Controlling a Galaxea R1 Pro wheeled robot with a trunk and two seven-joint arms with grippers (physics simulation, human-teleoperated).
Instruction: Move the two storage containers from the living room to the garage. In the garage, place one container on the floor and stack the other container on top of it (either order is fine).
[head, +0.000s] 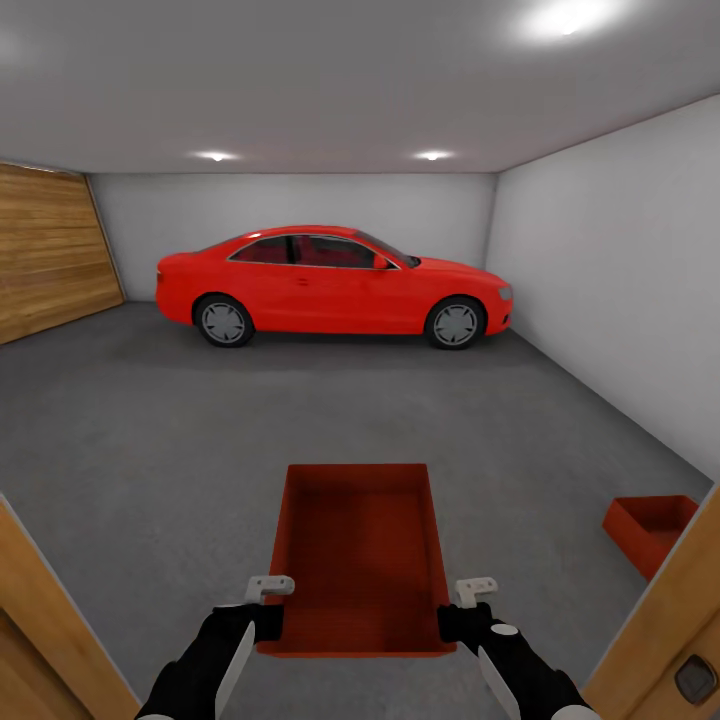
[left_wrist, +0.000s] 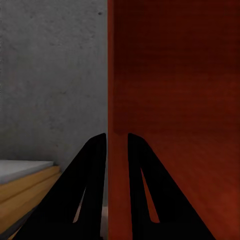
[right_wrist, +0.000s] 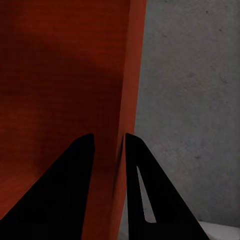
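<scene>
Left tool (head: 268, 612) and right tool (head: 462, 616) each clamped narrowly over opposite side walls of carried container (head: 360, 555), one finger inside, one outside. Wooden door frame (head: 45, 620) flanked both arms. Second container (head: 650, 530) rested on grey floor (head: 200, 440) at right, near wall. Open concrete beyond; red car (head: 335, 285) parked farthest.

Open floor (head: 200, 430) ahead; car (head: 335, 285) blocks the far end.
</scene>
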